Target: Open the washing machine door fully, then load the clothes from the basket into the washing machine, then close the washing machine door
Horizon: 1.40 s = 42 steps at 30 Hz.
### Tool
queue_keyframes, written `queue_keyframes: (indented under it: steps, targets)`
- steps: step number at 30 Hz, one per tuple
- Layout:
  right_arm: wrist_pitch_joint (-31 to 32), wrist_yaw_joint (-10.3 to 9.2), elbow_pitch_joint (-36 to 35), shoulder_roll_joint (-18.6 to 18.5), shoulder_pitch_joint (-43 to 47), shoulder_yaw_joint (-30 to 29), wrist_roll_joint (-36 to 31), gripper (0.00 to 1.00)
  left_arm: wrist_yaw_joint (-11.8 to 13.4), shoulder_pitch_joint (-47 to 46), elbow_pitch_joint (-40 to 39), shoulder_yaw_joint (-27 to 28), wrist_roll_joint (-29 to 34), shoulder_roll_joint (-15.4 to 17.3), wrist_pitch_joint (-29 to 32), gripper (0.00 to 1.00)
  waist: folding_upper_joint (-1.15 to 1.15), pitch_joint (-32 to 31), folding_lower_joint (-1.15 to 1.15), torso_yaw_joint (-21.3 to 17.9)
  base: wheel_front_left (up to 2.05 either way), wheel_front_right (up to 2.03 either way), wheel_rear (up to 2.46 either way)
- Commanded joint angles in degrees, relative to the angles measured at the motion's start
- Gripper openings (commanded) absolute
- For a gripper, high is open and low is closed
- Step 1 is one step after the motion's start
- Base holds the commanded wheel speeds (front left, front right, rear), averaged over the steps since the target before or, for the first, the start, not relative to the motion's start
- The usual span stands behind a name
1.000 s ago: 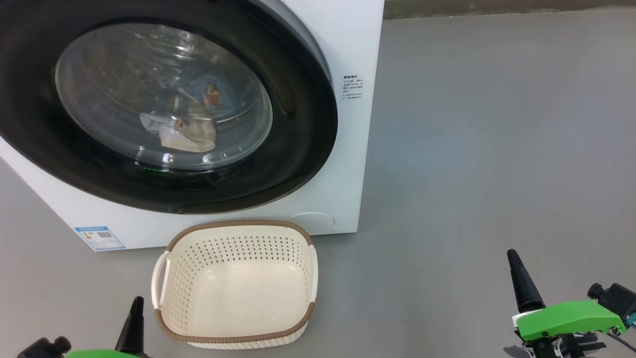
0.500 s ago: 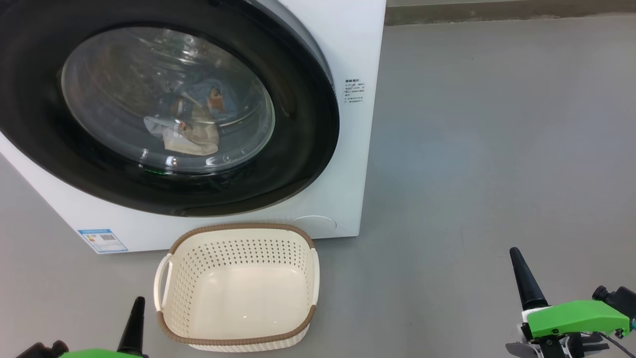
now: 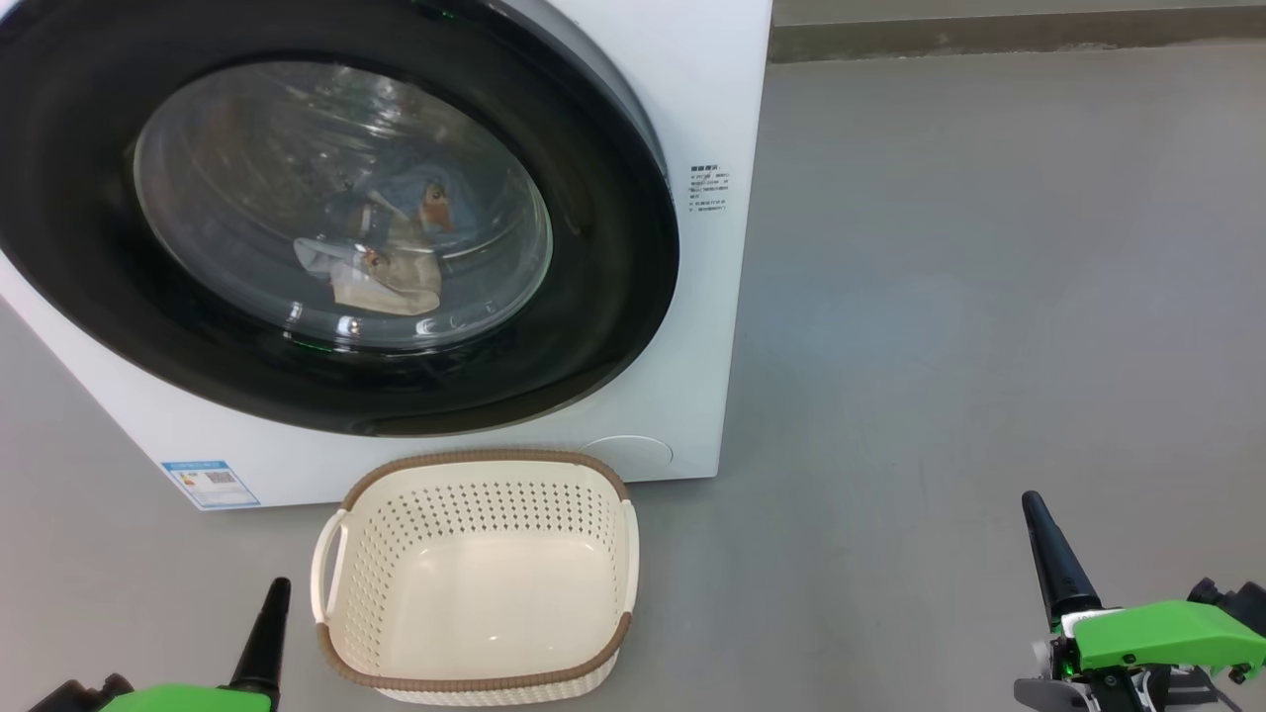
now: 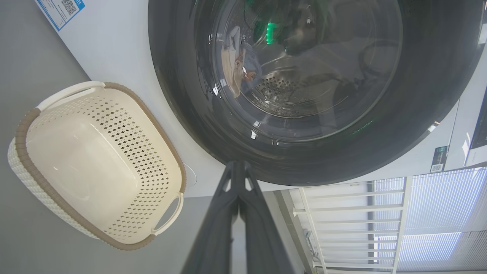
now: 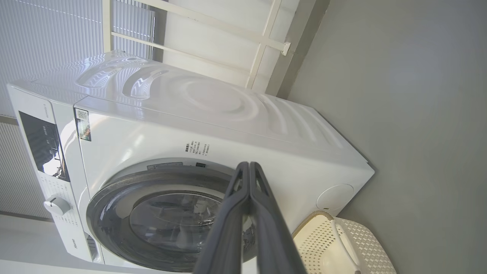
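Observation:
The washing machine (image 3: 717, 89) is a white box at the upper left, and its door (image 3: 618, 257), with a black rim and clear glass, lies flush against the front. Through the glass I see the clothes (image 3: 396, 247), light blue and beige, lying in the drum. The cream basket (image 3: 485, 458) stands on the floor just before the machine, with nothing in it. My left gripper (image 3: 280, 590) is shut, low at the basket's left. My right gripper (image 3: 1034, 502) is shut, far to the right. The left wrist view has the left gripper (image 4: 237, 164) pointing at the door's rim (image 4: 418, 114), the basket (image 4: 152, 121) beside it.
Grey floor (image 3: 989, 297) stretches to the right of the machine up to a wall base (image 3: 989, 35). A blue label (image 3: 210, 483) sits low on the machine's front. The right wrist view has the shut right gripper (image 5: 248, 164) facing the machine (image 5: 228, 125), with its control panel (image 5: 42, 144).
The head camera has tilted a little, so the whole picture slid down and right. The left gripper sits slightly higher in view, the right one slightly further right, and both stay shut. Door, clothes and basket are unmoved.

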Motion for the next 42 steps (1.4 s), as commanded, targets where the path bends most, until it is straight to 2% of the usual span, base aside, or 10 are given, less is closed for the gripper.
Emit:
queue_keyframes:
  steps: [1,24,42]
  targets:
    - [0.42,-0.04,-1.73,-0.02,-0.50,0.79,1.48,0.00,-0.08,-2.62,-1.60,1.88,-1.31,0.65,0.39,0.00,0.00,-0.04,0.00,0.02,0.00,0.00,0.00]
    - [4.49,-0.06,-3.36,0.47,-0.29,-0.36,15.68,0.00,-0.10,-3.81,-1.88,3.66,-15.41,-0.22,4.38,0.00,0.00,-1.31,0.00,0.48,0.00,0.00,0.00]
    - [4.52,-0.06,-3.37,0.48,-0.29,-0.38,15.72,0.00,-0.10,-3.82,-1.90,3.81,-15.34,-0.33,4.51,0.00,0.00,-1.32,0.00,0.48,0.00,0.00,0.00]
